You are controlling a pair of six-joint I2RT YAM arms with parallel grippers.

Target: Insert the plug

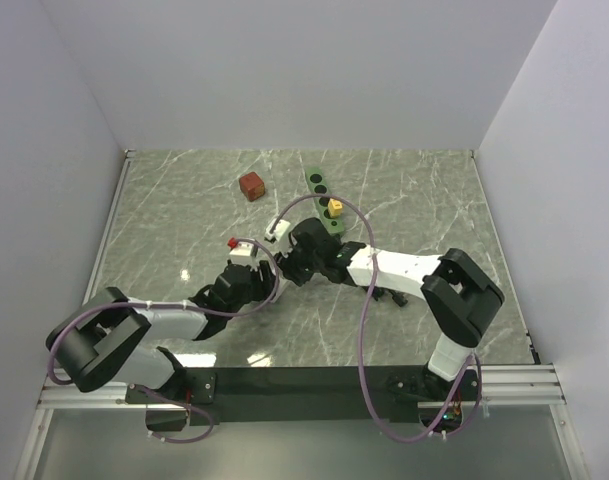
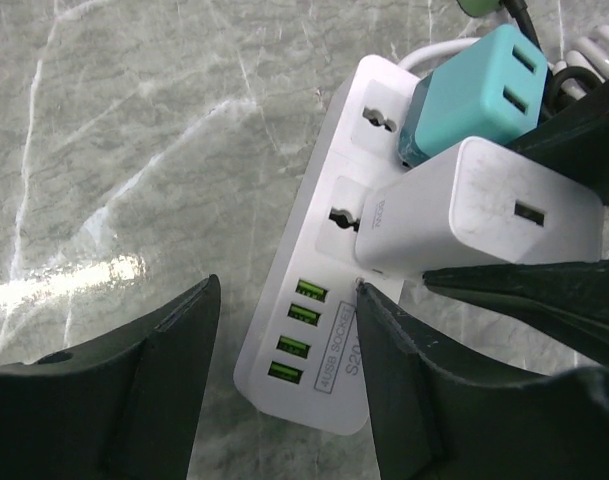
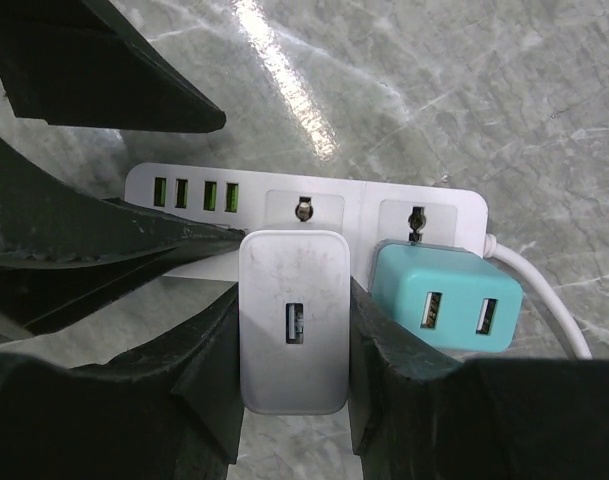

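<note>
A white power strip with green USB ports lies on the marble table; it also shows in the right wrist view. A teal charger sits in its end socket. My right gripper is shut on a white charger plug, holding it against the middle socket; its prongs are hidden. The plug also shows in the left wrist view. My left gripper is open and straddles the strip's USB end, with its right finger over the strip's edge. From above, the two grippers meet mid-table.
A red-brown cube and a green block with round holes lie at the back, with a yellow piece on the block. The strip's white cable runs off to the right. Purple arm cables loop over the table.
</note>
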